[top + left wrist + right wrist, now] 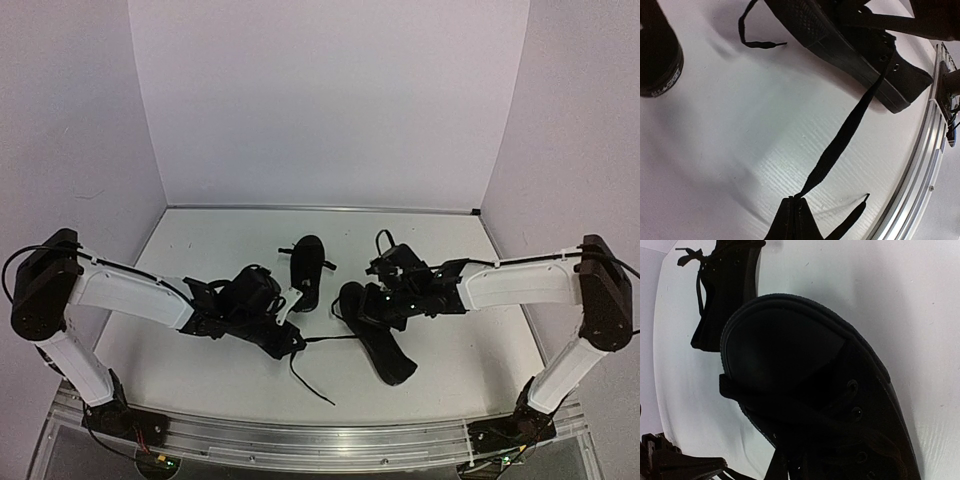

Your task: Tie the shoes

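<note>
The white table [200,375] has open surface left of the left pincer [288,338] and beyond both pincers toward the pale lilac back wall [320,100]. An aluminium rail [320,437] edges its near side. The left wrist view shows that rail [920,165] running close on the right of the left pincer [793,206].

The larger-looking black low-top near shoe [385,355] lies directly under the right pincer [378,298], toe toward the back wall. From above, black on black, I cannot tell whether the right pincer is clenched or released. Its own wrist view shows mostly the shoe's rounded toe cap and eyelets [805,390].

The black low-top far shoe [307,270] lies just beyond the left pincer, apart from the near shoe. Only the left wrist view shows pale print on its sole band [665,80], too blurred to read.

The left pincer is clenched on a thin black lace [840,140], which runs taut to an eyelet of the near shoe [855,45]. A loose tail [312,385] trails toward the rail.
</note>
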Controlling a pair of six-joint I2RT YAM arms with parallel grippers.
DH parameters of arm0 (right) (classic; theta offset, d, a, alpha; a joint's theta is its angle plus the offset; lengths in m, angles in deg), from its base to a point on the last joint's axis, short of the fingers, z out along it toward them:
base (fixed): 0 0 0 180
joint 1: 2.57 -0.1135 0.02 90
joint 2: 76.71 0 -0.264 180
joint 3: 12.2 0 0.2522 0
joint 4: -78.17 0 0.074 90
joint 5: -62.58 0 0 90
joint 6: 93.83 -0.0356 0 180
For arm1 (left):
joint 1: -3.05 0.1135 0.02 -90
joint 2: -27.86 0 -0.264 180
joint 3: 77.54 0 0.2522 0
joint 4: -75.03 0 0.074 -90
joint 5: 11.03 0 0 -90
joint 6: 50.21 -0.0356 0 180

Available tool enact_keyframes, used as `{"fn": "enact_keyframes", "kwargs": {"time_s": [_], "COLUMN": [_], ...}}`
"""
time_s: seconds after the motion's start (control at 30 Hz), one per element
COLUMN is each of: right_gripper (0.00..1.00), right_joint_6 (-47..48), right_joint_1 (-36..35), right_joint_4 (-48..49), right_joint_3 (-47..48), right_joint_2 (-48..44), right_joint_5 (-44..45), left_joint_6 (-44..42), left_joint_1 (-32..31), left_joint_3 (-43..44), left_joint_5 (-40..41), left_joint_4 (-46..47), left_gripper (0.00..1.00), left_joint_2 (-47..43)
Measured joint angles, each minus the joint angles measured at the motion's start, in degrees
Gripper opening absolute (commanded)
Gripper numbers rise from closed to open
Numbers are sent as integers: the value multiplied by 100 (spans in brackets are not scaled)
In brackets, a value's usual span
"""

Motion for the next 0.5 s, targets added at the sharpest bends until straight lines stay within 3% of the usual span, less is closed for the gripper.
{"fn": "enact_keyframes", "kwargs": {"time_s": [0.3,0.37,0.47,0.5], "right_gripper": [39,55,69,73], "right_joint_6": [-250,-131,147,260], "right_joint_1": [-187,-179,-117,-98], "right_joint_4": [167,254,305,298], "right_joint_3": [287,372,390,386], "right_joint_2": [257,256,231,218], "right_joint_5": [-15,-35,-157,-195], "left_joint_6": [57,-52,-230,-295], "left_joint_1": [426,461,504,519], "left_joint_3": [-227,-224,-224,-224], "left_joint_5": [152,131,-8,-65], "left_joint_4": [-498,-613,-701,-712], "left_gripper": [1,17,45,49], "left_joint_2": [-181,-121,-77,-78]}}
